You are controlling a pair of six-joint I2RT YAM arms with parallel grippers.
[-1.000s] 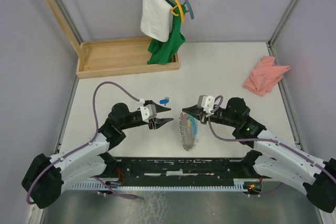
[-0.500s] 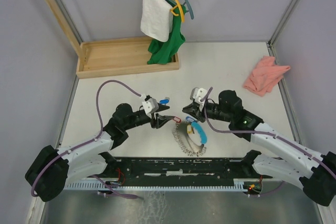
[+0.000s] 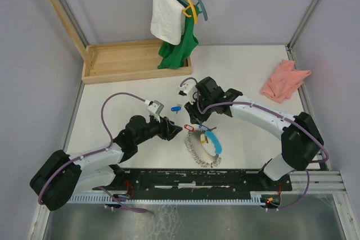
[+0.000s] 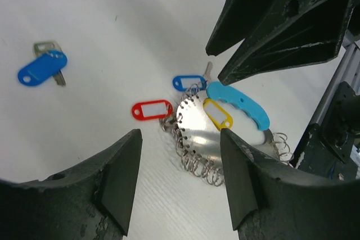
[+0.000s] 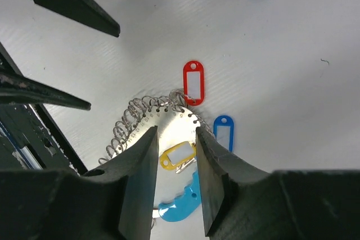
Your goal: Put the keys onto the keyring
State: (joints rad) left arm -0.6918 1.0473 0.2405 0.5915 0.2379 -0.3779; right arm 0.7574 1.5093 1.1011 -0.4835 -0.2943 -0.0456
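The keyring is lying flat on the white table. It is a thin, shiny metal disc with small holes around its rim, each carrying a wire split ring, so the edge is bristling with loops. A curved, glossy cyan plastic handle is hugging one side of the disc. A yellow tag and a small blue tag, both flat plastic ovals with clear windows, are resting against it.

The red tag, also an oval plastic frame, is lying at the disc's rim with its long axis pointing straight away from the disc. Its near end is touching the rings and seems hooked to one, though the link is too small to be sure.

The blue key is lying loose on the table, well apart from the keyring, on the far side of it from the arm bases. Its solid bright blue oval head is covering part of a dull metal blade. In the right wrist view the blade is pointing left, away from its small ring.

The left gripper is hanging to the left of the keyring with its matte black jaws spread wide and gripping nothing. The right gripper is hanging above the disc with a narrower gap, also empty.
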